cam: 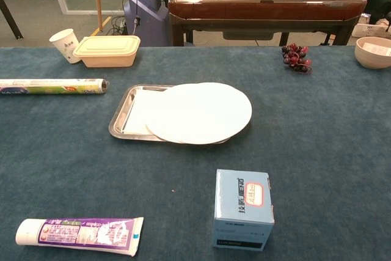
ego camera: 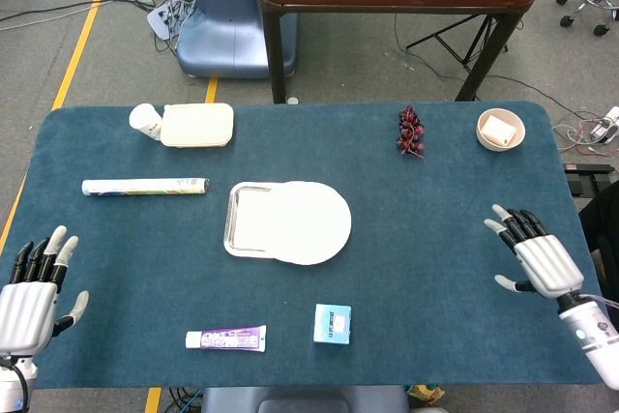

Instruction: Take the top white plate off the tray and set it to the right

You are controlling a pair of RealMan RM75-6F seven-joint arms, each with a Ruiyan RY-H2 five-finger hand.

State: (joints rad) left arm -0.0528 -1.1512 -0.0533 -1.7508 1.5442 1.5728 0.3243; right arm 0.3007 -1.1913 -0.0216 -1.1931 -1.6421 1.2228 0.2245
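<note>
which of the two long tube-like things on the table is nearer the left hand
The purple toothpaste tube, at the table's near edge by the left hand; the foil roll lies farther back.

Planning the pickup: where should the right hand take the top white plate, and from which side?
Probably the top white plate's right rim, from the right. That edge overhangs the tray, so fingers could slip under it, and the open right hand is already on that side.

Ribbed silver backs, black fingers and pale grey fingertips mark the left hand (ego camera: 27,299) and right hand (ego camera: 534,258).
</note>
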